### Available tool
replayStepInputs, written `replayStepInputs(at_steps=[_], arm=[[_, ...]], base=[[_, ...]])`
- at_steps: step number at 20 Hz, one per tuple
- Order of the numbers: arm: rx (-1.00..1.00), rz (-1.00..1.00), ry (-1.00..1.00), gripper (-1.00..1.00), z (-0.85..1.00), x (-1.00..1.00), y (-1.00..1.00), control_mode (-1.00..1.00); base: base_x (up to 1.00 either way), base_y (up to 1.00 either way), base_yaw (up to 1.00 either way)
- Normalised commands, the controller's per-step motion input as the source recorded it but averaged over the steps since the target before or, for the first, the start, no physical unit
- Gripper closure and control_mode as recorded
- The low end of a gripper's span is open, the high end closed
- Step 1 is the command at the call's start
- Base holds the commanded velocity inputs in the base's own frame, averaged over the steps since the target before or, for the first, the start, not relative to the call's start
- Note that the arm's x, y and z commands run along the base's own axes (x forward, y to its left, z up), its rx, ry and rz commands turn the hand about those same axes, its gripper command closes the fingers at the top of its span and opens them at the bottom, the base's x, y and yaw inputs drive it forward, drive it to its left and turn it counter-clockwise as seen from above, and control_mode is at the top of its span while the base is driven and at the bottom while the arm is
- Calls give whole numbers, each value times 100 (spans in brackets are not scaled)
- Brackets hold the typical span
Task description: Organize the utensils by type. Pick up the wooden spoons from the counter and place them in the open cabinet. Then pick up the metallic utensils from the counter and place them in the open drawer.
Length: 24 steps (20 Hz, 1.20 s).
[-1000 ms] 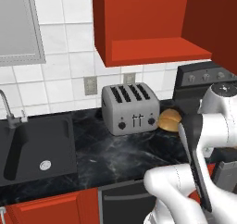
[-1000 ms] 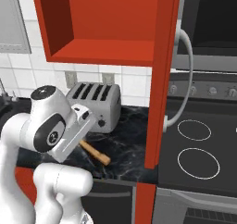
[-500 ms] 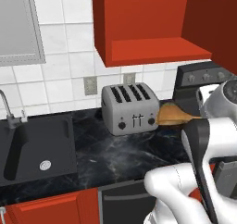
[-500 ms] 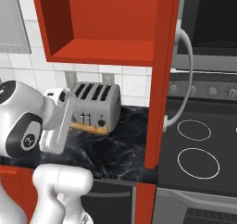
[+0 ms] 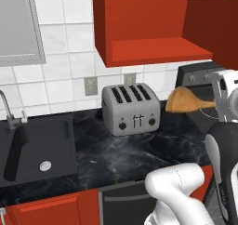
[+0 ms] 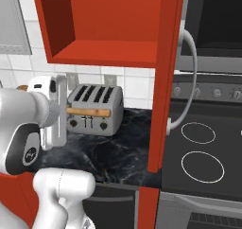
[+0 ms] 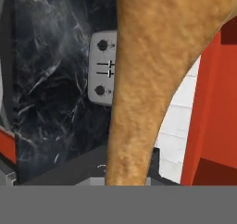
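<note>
Wooden spoon (image 5: 186,101) is up off the desk (image 5: 121,149) now, lifted from down beside the toaster (image 5: 131,109) to about its top, held level. Claw (image 6: 60,110) is pinched narrow on the handle. Looks like the open cabinet (image 6: 101,50) comes next.
</note>
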Motion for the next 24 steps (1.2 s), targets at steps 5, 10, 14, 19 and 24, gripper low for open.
replayStepInputs(at_steps=[5,10,14,19,24], arm=[[-4,0,-10,100,65,18,17,-100],[0,0,0,100,75,33,3,-100],[0,22,0,100,65,40,-1,-100],[-1,31,0,100,37,56,-3,-100],[-2,9,-3,100,7,66,2,-100]], base=[[0,0,0],[0,0,0],[0,0,0],[0,0,0],[0,0,0]])
